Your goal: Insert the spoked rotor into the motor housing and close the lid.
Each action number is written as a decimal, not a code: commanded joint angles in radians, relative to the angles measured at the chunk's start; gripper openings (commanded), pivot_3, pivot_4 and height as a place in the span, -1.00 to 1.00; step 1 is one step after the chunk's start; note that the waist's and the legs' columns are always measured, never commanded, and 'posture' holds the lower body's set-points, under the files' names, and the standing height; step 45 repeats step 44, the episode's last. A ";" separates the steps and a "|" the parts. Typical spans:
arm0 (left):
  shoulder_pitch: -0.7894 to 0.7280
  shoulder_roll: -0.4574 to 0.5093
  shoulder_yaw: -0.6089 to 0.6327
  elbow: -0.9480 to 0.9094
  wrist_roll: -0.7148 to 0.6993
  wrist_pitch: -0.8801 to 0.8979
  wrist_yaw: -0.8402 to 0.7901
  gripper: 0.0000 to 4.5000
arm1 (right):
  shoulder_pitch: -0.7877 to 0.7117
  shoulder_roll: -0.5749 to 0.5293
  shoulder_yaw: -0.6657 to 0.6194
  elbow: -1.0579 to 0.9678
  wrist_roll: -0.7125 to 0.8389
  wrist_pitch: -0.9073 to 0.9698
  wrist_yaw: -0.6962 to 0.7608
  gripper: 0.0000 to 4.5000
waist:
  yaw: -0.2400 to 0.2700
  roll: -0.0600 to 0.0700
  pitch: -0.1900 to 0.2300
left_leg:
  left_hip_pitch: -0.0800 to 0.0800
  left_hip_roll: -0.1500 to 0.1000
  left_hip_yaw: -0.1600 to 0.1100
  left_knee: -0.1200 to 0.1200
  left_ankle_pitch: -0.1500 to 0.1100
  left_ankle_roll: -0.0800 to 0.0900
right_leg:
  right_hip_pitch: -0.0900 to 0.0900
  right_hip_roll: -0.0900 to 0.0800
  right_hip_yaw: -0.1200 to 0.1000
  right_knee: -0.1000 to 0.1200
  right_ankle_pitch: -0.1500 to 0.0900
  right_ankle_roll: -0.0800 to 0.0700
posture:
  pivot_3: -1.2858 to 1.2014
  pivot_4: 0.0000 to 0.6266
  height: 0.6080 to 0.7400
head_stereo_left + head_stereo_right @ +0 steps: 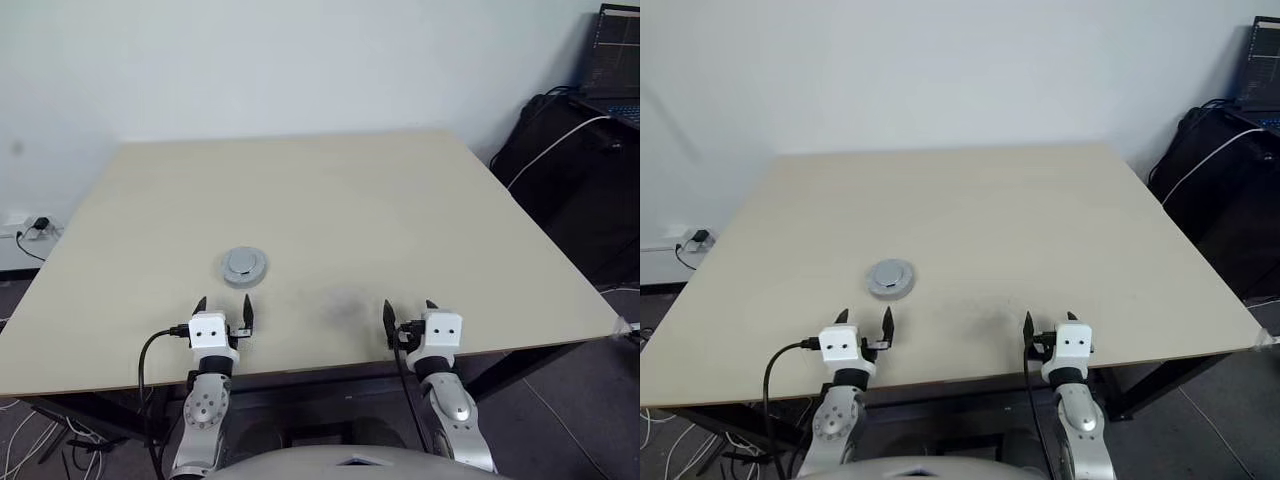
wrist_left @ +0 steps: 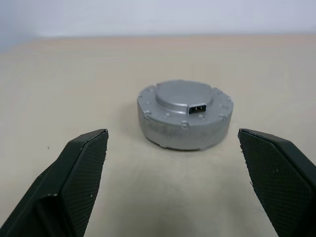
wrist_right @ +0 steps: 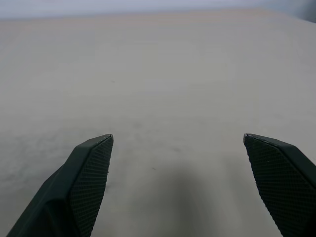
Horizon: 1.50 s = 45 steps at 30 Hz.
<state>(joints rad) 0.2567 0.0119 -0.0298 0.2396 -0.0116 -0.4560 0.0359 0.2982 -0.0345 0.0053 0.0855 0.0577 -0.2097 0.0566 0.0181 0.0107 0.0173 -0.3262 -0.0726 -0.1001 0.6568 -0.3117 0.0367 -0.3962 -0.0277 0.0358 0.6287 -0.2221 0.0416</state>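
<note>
Our left wrist view shows a small connector socket point(image 2: 197, 108) on the lid point(image 2: 184, 120), closed over the motor housing point(image 2: 183, 132), just ahead of our left gripper point(image 1: 224, 313). Both it and our right gripper point(image 1: 410, 314) gape wide and empty at the table point(image 1: 400, 210)'s near edge, bare tabletop beyond.

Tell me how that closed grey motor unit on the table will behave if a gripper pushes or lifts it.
The motor unit looks like solid metal, so probably rigid and heavy for its size. Squat and flat-based on the table, it should slide rather than tip or roll. Its round, smooth side wall may slip between fingers, so a grip across the full width seems safest.
</note>
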 commanded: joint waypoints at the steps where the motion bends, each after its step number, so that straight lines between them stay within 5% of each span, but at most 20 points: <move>1: -0.015 0.002 0.015 0.000 -0.028 -0.040 -0.034 0.99 | -0.025 0.009 -0.010 0.006 -0.004 -0.039 -0.006 1.00 | 0.000 0.000 0.000 | 0.000 0.000 0.000 0.000 0.000 0.000 | 0.000 0.000 0.000 0.000 0.000 0.000 | 0.03 -1.00 1.00; 45: -0.019 -0.026 0.015 0.009 -0.015 -0.028 -0.082 0.99 | -0.003 0.025 0.000 -0.002 -0.018 -0.030 -0.001 1.00 | 0.000 0.000 0.001 | 0.000 0.000 0.000 0.001 0.000 0.001 | 0.001 0.000 -0.001 0.000 0.000 0.000 | 0.03 -1.00 1.00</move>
